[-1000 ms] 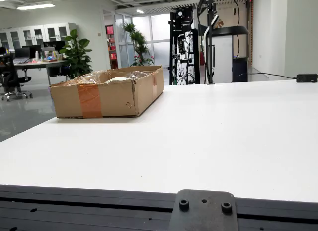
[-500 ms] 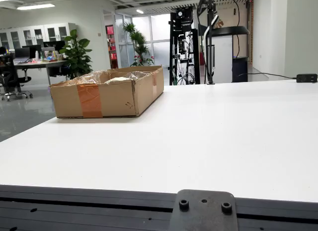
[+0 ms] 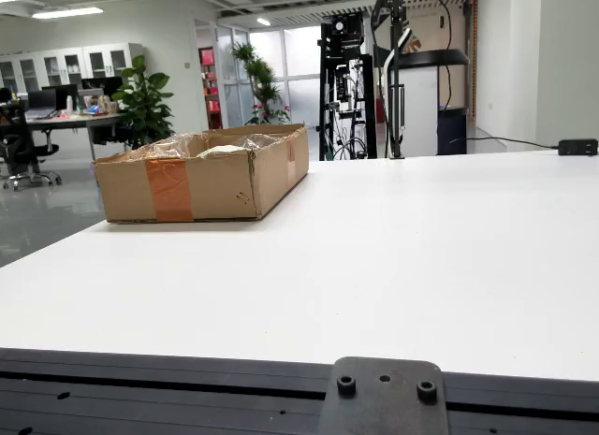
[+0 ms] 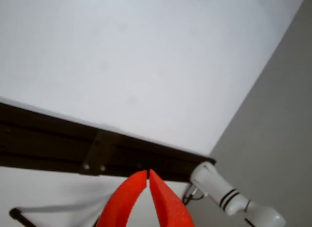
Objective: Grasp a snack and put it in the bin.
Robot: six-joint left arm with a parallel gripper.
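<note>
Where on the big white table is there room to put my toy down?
Nearly everywhere: the white table lies bare from the front rail to the far edge. Only the far left corner is taken, by the cardboard box. The red gripper is shut.

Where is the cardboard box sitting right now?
In the view from the side, the cardboard box sits on the far left part of the white table, near its left edge, with the office plants behind it.

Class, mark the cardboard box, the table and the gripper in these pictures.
Box (image 3: 201, 184): side view, front wall.
Table (image 3: 402, 257): side view, bare white top.
Gripper (image 4: 147, 175): view riding on the gripper, where the red fingertips meet.
</note>
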